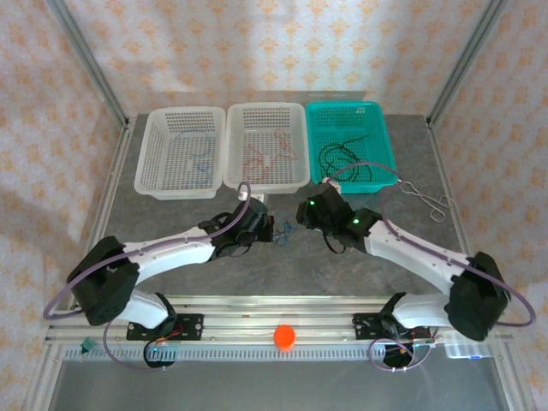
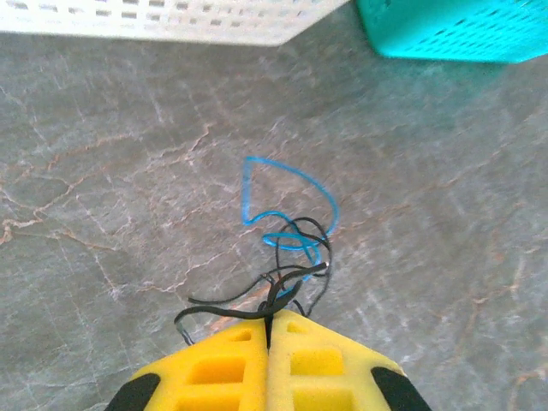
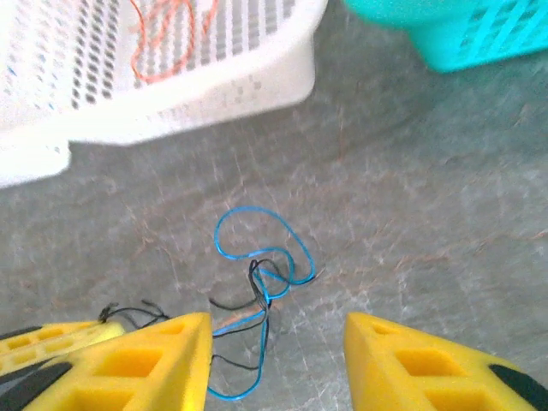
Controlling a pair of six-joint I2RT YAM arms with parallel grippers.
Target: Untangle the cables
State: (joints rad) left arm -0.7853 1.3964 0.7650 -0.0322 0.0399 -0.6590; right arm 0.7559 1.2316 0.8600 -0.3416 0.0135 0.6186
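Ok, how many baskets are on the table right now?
3, in a row along the far side: left white basket, middle white basket, and teal basket on the right. Nothing suggests another is hidden.

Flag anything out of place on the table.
Forceps lie loose on the table right of the teal basket. An orange ball sits on the front rail. Blue-black tangle unsorted: left hand shut on black strands, right hand open.
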